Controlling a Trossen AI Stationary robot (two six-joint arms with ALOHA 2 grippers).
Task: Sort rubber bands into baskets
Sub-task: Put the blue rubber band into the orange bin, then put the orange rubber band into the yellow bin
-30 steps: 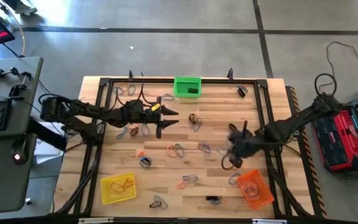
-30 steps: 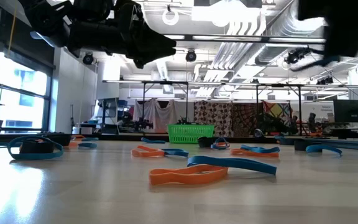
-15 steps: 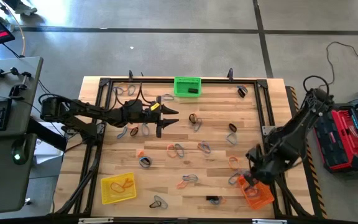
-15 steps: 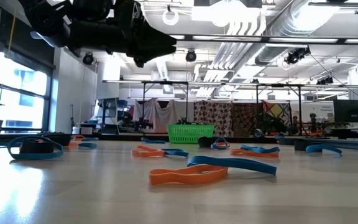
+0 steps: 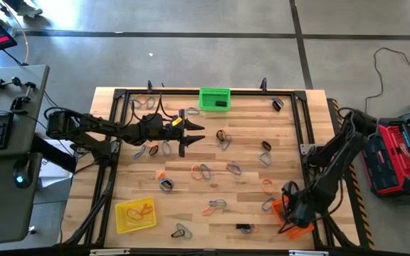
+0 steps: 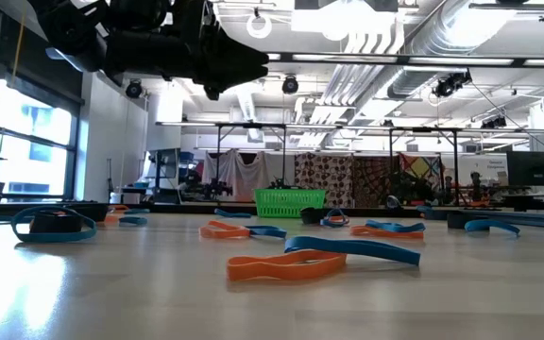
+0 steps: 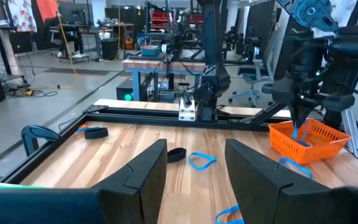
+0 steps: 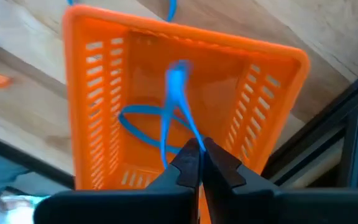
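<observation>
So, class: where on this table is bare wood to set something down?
Free: the strip between the yellow basket and the left gripper, and right of the green basket. Crowded: the middle, strewn with rubber bands, and around the orange basket under the right gripper.
</observation>
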